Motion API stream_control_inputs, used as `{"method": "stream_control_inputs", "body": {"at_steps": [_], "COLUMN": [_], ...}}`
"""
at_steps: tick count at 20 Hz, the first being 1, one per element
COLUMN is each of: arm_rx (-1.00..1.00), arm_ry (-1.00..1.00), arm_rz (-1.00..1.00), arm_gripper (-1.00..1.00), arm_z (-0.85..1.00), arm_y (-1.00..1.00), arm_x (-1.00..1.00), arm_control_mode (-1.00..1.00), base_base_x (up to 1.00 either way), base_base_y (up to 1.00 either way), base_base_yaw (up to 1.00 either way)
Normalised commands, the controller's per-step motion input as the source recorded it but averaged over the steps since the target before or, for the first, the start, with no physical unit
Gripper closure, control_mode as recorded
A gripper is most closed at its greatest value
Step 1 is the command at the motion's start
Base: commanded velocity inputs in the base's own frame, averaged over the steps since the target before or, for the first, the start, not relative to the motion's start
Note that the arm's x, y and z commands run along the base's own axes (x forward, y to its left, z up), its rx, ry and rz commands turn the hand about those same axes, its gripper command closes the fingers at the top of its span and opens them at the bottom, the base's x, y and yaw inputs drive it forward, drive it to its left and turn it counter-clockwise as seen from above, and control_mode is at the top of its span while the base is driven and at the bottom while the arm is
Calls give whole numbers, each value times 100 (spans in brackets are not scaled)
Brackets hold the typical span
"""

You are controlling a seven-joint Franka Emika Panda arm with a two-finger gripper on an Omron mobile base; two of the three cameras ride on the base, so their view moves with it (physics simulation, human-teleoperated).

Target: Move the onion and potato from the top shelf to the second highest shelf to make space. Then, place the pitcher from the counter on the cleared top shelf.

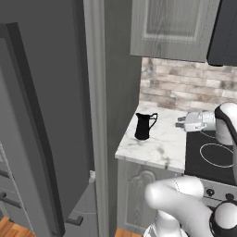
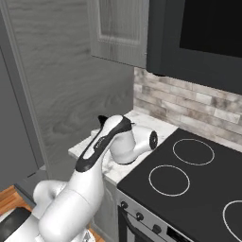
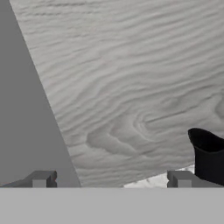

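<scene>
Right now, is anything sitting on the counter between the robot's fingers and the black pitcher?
No. In the left base view only bare marbled counter lies between the open fingers and the pitcher.

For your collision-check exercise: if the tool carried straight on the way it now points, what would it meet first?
Probably the grey wood-grain side panel dead ahead of the open tool. The pitcher stands off to one side on the counter, likely just outside that line; depth is unclear.
</scene>
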Motion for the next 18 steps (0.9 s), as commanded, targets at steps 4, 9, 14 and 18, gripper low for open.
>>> {"method": "stream_control_inputs", "body": {"at_steps": [4, 9, 14, 18], "arm_rx": [1, 0, 0, 0], "arm_ry": [0, 0, 0, -4], "arm_rz": [4, 0, 0, 5], "arm_gripper": [-100, -100, -100, -100], "arm_z": [0, 0, -9, -26], "arm_y": [0, 0, 0, 0], "arm_x": [33, 34, 32, 28], "arm_control_mode": [-100, -100, -100, -100], "base_base_x": [0, 0, 0, 0], "base_base_y": [0, 0, 0, 0], "base_base_yaw": [0, 0, 0, 0]}}
